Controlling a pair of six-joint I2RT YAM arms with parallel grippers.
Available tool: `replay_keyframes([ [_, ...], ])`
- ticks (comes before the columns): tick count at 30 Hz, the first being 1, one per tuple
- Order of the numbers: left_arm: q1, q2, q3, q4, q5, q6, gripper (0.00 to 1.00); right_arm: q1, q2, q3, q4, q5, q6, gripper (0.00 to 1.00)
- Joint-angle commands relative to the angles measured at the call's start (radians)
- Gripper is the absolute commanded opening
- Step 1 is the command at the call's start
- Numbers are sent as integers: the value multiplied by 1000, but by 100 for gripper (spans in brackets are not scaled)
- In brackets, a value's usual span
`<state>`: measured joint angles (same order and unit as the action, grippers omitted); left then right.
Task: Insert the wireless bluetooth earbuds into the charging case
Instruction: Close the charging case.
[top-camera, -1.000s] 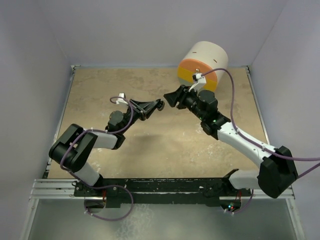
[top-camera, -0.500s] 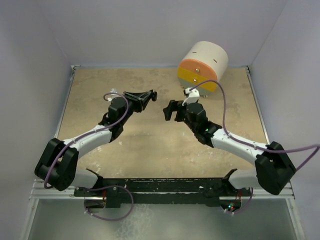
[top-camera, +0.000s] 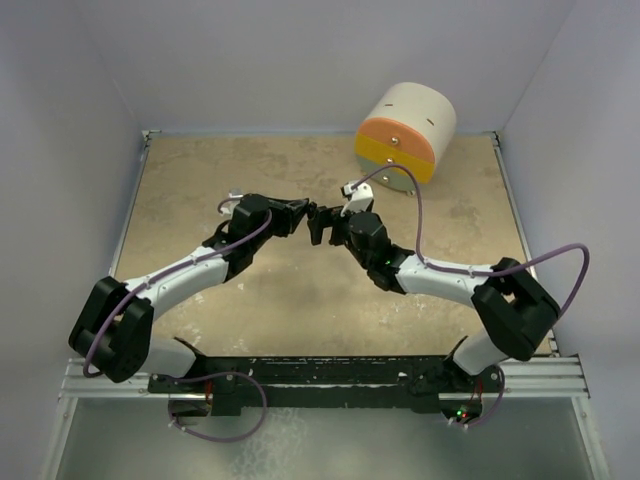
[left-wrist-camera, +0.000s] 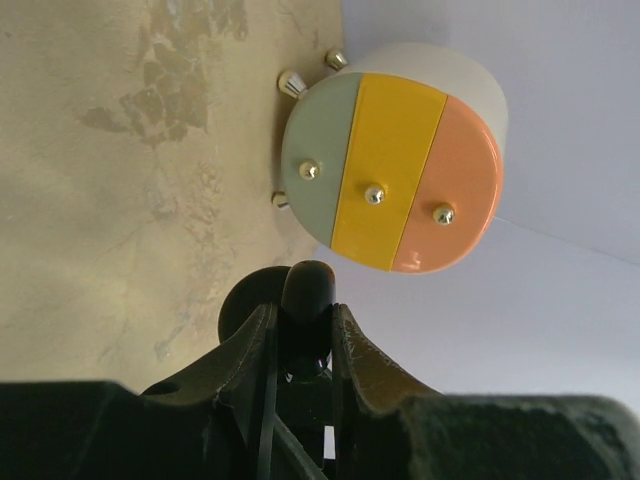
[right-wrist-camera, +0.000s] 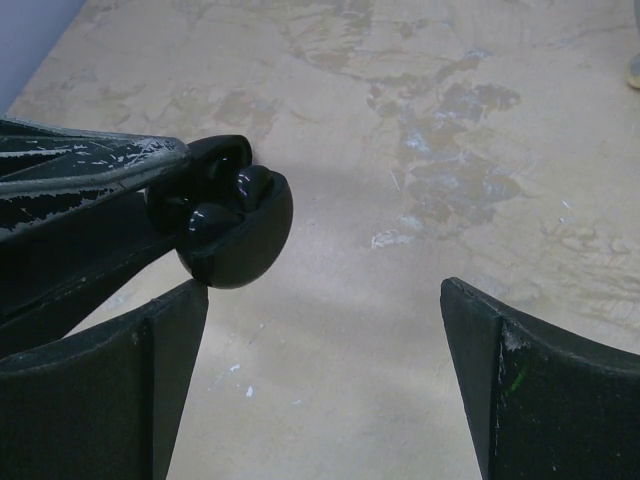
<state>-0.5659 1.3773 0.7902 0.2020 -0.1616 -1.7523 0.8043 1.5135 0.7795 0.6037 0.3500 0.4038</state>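
My left gripper (left-wrist-camera: 305, 335) is shut on the black charging case (left-wrist-camera: 305, 285), holding it above the table with its round lid (left-wrist-camera: 240, 310) swung open behind. In the right wrist view the case (right-wrist-camera: 240, 240) shows at upper left, and two glossy black rounded lumps, the earbuds (right-wrist-camera: 250, 185), sit in its hollow. My right gripper (right-wrist-camera: 325, 340) stands wide open just below and beside the case, its left finger (right-wrist-camera: 170, 370) close under it, with nothing between the fingers. From above, the left gripper (top-camera: 298, 213) and the right gripper (top-camera: 320, 224) meet tip to tip at mid-table.
A cream drum (top-camera: 410, 120) lies on its side at the back right, its green, yellow and orange face (left-wrist-camera: 390, 170) studded with brass knobs. Pale walls close the table (top-camera: 200, 180) in on three sides.
The right gripper has opened wide and swung left and nearer to meet the left gripper. The left gripper stayed near the middle, still shut on the case.
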Motion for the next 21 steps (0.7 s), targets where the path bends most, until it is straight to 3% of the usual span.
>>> replay_keyframes([
  [1, -6, -42, 47, -90, -59, -48, 0, 3, 47, 75, 85, 0, -36, 100],
  [12, -9, -34, 45, -93, -36, -56, 0, 5, 116, 110, 104, 44, -25, 100],
  [21, -9, -62, 19, -182, -40, -53, 0, 5, 88, 89, 42, 318, 2, 100],
])
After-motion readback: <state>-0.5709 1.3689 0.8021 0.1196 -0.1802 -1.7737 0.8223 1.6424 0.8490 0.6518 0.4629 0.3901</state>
